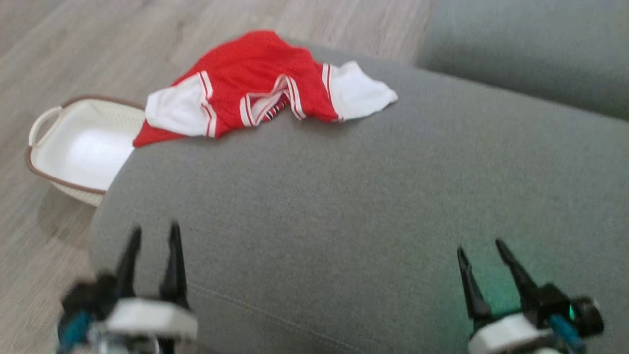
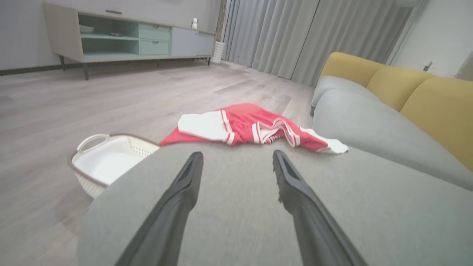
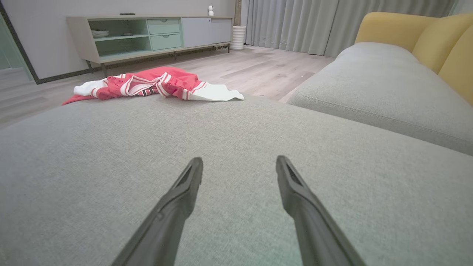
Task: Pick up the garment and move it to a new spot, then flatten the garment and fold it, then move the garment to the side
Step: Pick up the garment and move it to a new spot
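Here the shirt (image 1: 255, 78) lies crumpled at the far left edge of the cushion (image 1: 344, 196), seemingly overhanging it by a basket (image 1: 73, 147). The left gripper (image 1: 155, 227) and right gripper (image 1: 479, 245) hover spread, empty, over the near edge.

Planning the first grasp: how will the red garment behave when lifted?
Probably floppy: the garment lies crumpled in soft folds, so it should sag from a pinch. It looks thin, likely light. One edge drapes over the cushion rim near the basket, so a push might slide it off.
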Motion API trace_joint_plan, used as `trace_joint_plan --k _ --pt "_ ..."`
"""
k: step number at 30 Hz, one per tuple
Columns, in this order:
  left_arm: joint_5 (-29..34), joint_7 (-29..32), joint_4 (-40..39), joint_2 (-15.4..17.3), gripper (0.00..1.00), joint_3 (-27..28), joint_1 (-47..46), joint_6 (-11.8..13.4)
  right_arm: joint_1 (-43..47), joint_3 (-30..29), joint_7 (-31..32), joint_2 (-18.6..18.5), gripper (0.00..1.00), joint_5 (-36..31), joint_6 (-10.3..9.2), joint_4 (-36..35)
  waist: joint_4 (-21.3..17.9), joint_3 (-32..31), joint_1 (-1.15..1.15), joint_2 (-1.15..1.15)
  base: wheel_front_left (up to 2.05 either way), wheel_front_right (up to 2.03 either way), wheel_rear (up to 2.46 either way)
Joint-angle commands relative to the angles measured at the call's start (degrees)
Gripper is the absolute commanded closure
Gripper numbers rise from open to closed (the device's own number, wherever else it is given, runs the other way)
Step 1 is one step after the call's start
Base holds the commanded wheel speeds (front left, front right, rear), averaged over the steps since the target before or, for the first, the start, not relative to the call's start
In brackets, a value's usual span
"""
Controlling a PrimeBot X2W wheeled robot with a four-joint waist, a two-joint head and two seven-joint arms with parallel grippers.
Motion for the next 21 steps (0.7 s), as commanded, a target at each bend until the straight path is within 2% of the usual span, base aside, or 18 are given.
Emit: trace_joint_plan --k 1,5,11,17,21 --pt "-0.18 -0.71 -2.49 -0.17 0.00 2.49 -5.82 -0.22 -4.38 0.89 -0.79 -0.53 0.00 -0.83 -0.04 -2.31 -2.64 5.76 0.00 0.00 0.00 0.00 0.00" --pt "-0.65 -0.71 -0.16 -0.03 0.00 3.81 -16.00 -1.50 -8.19 0.25 -0.76 -1.93 0.00 -3.70 -0.04 -3.64 -4.86 13.67 0.00 0.00 0.00 0.00 0.00" --pt "-1.89 -0.44 10.37 2.52 0.00 6.04 -32.01 -2.96 -13.12 -0.37 -0.02 -5.65 0.00 -4.27 -0.04 -6.19 -7.95 22.61 0.00 0.00 0.00 0.00 0.00" --pt "-2.44 5.47 25.30 6.39 0.00 6.86 -46.10 -2.52 -13.72 -1.21 1.49 -8.50 0.00 -3.98 -0.04 -10.10 -9.31 28.09 0.00 0.00 0.00 0.00 0.00" --pt "-1.78 7.53 36.05 8.17 0.00 6.87 -53.50 -1.05 -12.39 -1.74 2.92 -9.98 0.00 -3.53 -0.04 -13.40 -9.82 30.30 0.00 0.00 0.00 0.00 0.00"
